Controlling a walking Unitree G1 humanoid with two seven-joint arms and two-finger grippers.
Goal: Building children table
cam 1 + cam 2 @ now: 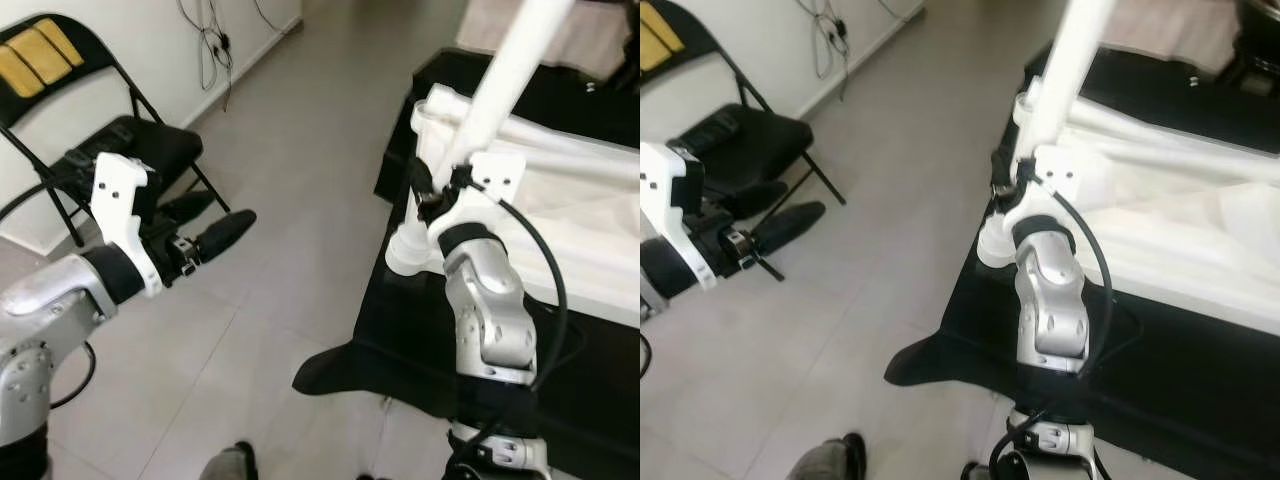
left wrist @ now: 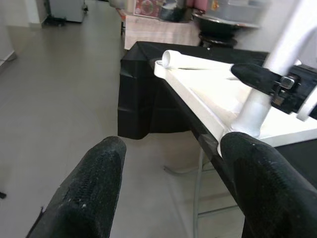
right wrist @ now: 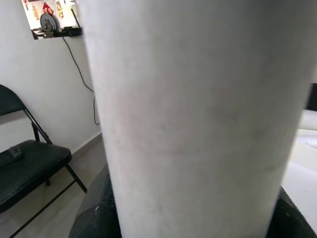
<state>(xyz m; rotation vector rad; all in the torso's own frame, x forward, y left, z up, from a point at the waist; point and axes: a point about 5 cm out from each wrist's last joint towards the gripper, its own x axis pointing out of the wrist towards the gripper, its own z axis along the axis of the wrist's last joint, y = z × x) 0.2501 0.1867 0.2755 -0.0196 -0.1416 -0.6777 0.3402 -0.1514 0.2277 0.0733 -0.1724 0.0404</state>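
Observation:
A white children's table top (image 1: 590, 220) lies upside down on a black-draped table (image 1: 400, 330). One white leg (image 1: 510, 70) stands upright at its near left corner, tilted slightly. My right gripper (image 1: 435, 190) is shut on this leg low down, just above the corner socket. In the right wrist view the leg (image 3: 198, 114) sits between the black fingers (image 3: 94, 213). A second white leg (image 1: 560, 135) lies flat on the top. My left gripper (image 1: 215, 220) hangs open over the floor to the left, empty, its fingers (image 2: 99, 183) pointing at the table corner.
A black folding chair (image 1: 120, 140) stands by the white wall at the left, close behind my left arm. Cables (image 1: 210, 40) hang down the wall. Grey tiled floor (image 1: 290, 150) runs between chair and table. A shoe (image 1: 225, 462) shows at the bottom edge.

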